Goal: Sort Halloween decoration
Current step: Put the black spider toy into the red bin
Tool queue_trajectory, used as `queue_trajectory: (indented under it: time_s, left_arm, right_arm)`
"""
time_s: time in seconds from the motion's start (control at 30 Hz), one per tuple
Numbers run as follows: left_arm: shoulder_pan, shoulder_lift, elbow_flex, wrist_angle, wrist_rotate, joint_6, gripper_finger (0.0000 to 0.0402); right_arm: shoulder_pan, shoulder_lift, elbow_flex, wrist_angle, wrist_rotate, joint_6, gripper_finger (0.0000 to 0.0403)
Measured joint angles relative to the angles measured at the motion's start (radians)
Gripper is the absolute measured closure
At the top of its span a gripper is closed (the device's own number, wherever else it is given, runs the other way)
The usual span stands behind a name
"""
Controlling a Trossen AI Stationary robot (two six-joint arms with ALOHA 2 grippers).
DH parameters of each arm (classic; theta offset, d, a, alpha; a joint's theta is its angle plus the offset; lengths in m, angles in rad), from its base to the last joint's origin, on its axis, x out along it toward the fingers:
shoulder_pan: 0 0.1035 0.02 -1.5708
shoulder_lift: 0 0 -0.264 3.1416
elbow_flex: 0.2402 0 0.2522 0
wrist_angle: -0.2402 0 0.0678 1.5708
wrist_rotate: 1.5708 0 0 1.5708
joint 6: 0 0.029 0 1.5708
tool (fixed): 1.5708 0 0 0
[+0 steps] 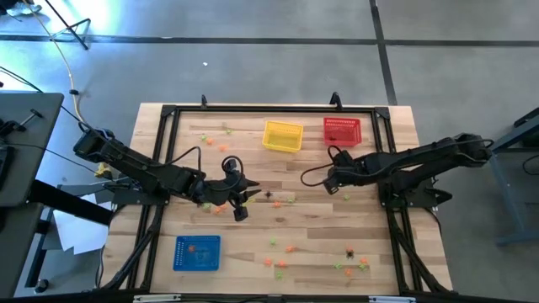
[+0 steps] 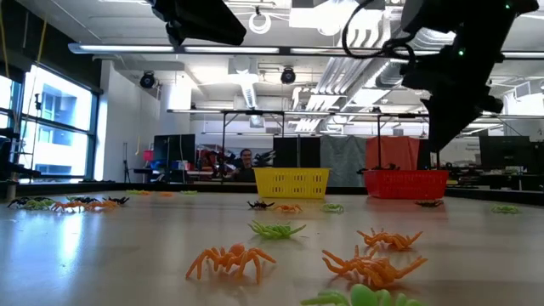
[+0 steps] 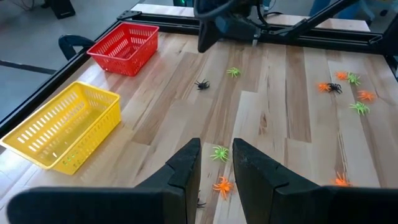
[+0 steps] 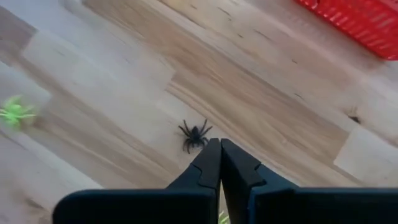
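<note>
The right gripper [image 4: 219, 149] hangs over the wooden bench [image 1: 337, 227] near the red mesh basket [image 1: 342, 130], fingers closed on nothing, a small black plastic spider [image 4: 195, 136] lying just beyond their tips. The left gripper [image 3: 216, 163] hovers mid-bench, fingers parted and empty, above green and orange spiders [image 3: 219, 153]

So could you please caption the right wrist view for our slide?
Right gripper, fingers shut, poised above a black spider on the wooden table.
</note>
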Motion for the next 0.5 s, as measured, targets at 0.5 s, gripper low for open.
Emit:
queue_trajectory:
  time_s: [0.5]
  left_arm:
    - [0.000, 0.000, 0.000, -0.001, 0.032, 0.000, 0.0323]
  right_arm:
    - [-0.065, 0.017, -0.130, 0.316, -0.091, -0.112, 0.0250]
